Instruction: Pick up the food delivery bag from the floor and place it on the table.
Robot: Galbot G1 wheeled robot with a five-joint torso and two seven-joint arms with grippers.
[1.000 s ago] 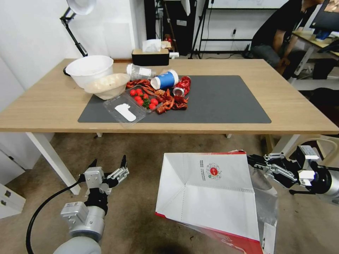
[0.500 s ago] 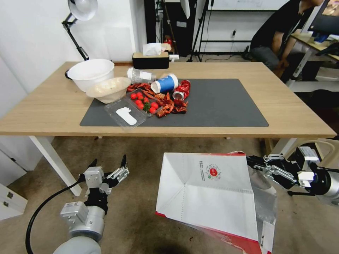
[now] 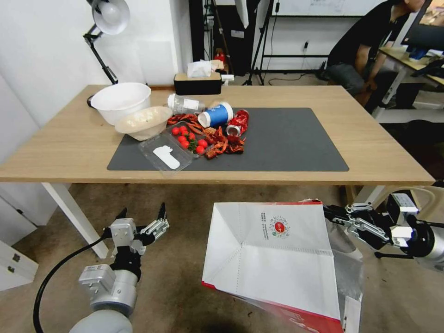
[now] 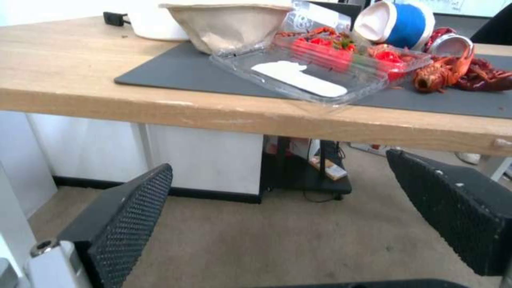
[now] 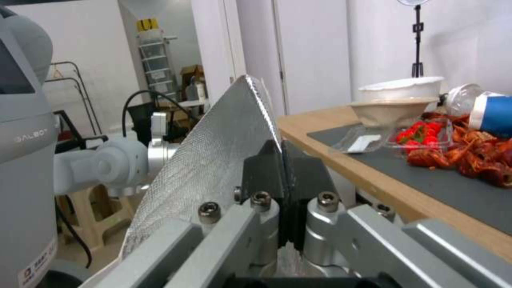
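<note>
Since a second ago the table (image 3: 69,143) sits lower in my head view while the grippers and the bag hold the same spots, so I read that as the camera shifting, not the things. From the head I see the food delivery bag (image 3: 273,259) hanging tilted, below the table's front edge and above the floor (image 3: 185,277), its white face and round red logo toward me, the foil lining showing at its right side. My right gripper (image 3: 334,214) reaches in from the right and is clamped on the bag's upper right corner. My left gripper (image 3: 142,217) waits low on the left, over the floor, fingers spread and holding nothing. On the table the dark grey mat (image 3: 286,138) carries a clear tray of cherry tomatoes (image 3: 187,137), crayfish (image 3: 222,143), a tipped blue cup (image 3: 216,114) and a paper bowl (image 3: 142,121).

From the left wrist, both black fingers (image 4: 125,224) stand wide apart with bare floor (image 4: 277,240) between them, the table edge (image 4: 160,108) ahead and above.

From the right wrist, the two pads (image 5: 267,176) are pressed together on the bag's silver foil edge (image 5: 213,160), with the table (image 5: 341,160) beyond.
</note>
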